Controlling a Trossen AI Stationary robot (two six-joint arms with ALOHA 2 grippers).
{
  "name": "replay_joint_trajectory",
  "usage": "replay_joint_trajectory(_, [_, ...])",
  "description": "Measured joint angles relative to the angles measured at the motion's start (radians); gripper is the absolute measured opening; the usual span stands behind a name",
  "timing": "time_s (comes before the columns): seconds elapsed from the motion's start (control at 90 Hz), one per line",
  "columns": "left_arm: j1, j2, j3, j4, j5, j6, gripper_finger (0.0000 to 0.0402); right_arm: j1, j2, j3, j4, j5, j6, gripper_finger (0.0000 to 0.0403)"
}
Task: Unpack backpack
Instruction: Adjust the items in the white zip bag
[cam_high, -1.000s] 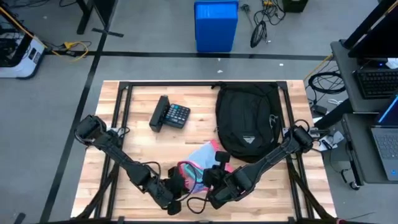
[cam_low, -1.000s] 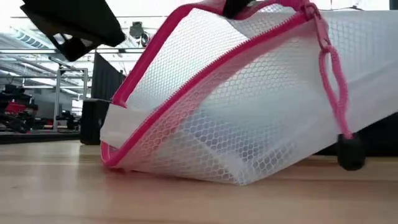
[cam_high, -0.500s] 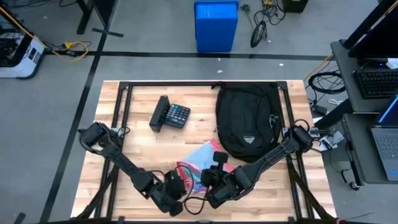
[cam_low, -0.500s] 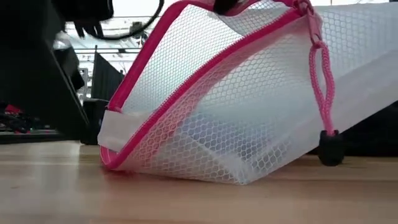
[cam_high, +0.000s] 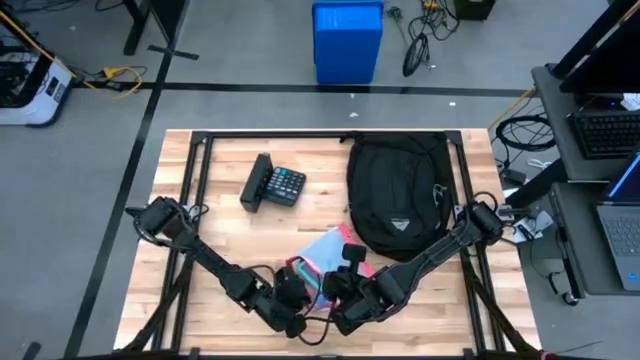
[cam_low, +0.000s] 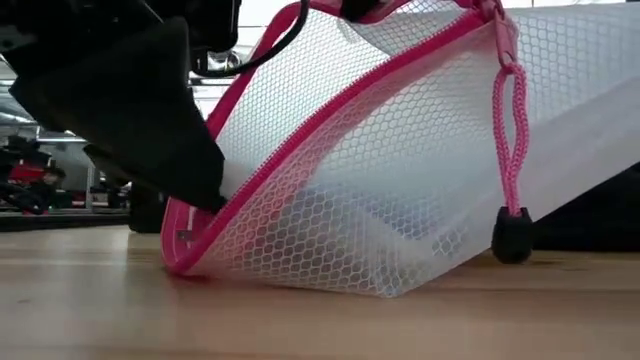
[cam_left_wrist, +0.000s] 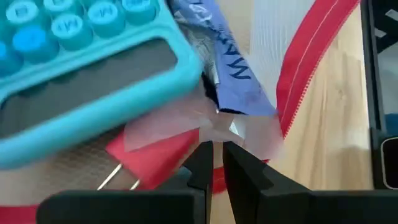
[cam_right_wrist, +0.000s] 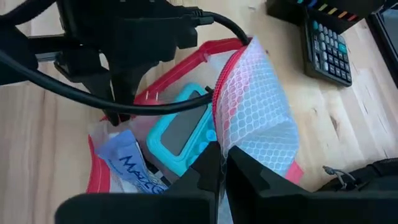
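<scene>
The black backpack (cam_high: 398, 190) lies flat at the table's back right, touched by no gripper. In front of it a white mesh pouch (cam_high: 322, 262) with a pink zip rests on its lower side, mouth gaping. Inside show a teal calculator (cam_right_wrist: 183, 134) and a blue packet (cam_right_wrist: 130, 165). My right gripper (cam_right_wrist: 221, 168) is shut on the pouch's raised upper edge. My left gripper (cam_left_wrist: 215, 163) is slightly open, its tips at the pouch's mouth on its left side. My left gripper's slightly parted fingertips (cam_low: 213, 195) meet the pouch's lower pink zip edge (cam_left_wrist: 292, 87) at the mouth, coming slanting down from the table's left. Whether anything is pinched between them, I cannot tell. My right gripper pinches the pouch's upper zip edge (cam_right_wrist: 219, 118) between its two fingers, from above. That edge is lifted, so the mesh wall stands up taut. The pouch's lower side (cam_low: 300, 270) stays on the table.
A black calculator (cam_high: 275, 185) lies at the table's back middle, left of the backpack. The zip's pink pull cord with a black toggle (cam_low: 510, 235) hangs beside the pouch. Bare wood lies at the table's left and near right.
My left gripper has gone toward the table's right and down, up to the pouch's mouth. My right gripper has kept the upper edge raised. The pouch's pull cord has swung a little; the pouch itself has stayed in place.
</scene>
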Motion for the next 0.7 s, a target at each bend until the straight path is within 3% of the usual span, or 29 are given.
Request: replay_joint_trajectory(0.7, [-0.049, 0.000, 0.000, -0.059, -0.008, -0.075, 0.0024, 0.000, 0.000, 0.000, -0.001, 0.000, 0.001, 0.0000])
